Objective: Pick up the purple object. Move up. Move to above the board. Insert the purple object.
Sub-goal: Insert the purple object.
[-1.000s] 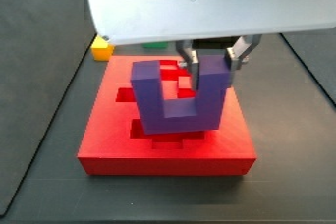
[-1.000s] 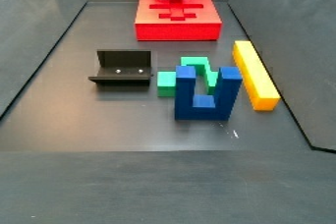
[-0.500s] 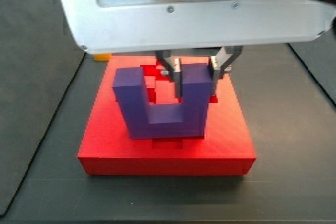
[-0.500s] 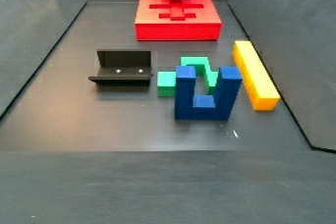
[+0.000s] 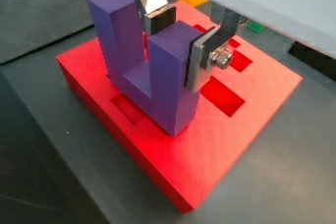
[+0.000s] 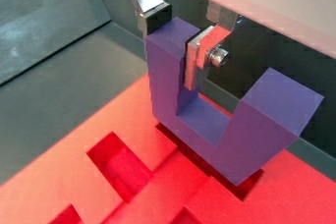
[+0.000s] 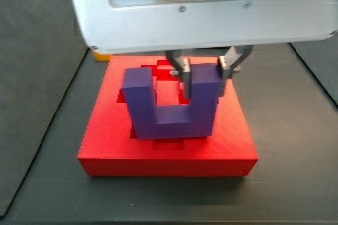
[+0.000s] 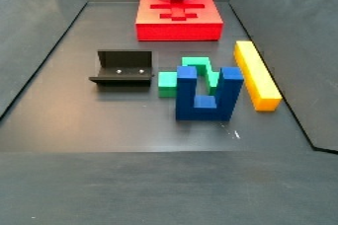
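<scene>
Wrist views: my gripper (image 5: 180, 43) pinching one prong of purple object (image 5: 147, 63), base low over board (image 5: 250, 135) recesses. Insert step, I judge. Next: align base with recess, press straight down, then release.

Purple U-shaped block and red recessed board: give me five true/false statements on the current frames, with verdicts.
1. The gripper is shut on one prong of the chunky purple U-shaped block. True.
2. The purple block lies on the dark floor beside the board. False: it stands upright at the flat red recessed board.
3. The long yellow bar rests on the red board. False: it lies on the floor, apart from it.
4. The green block sits right by the blue U-shaped piece. True.
5. The dark L-shaped fixture holds a piece. False: it is empty.
</scene>
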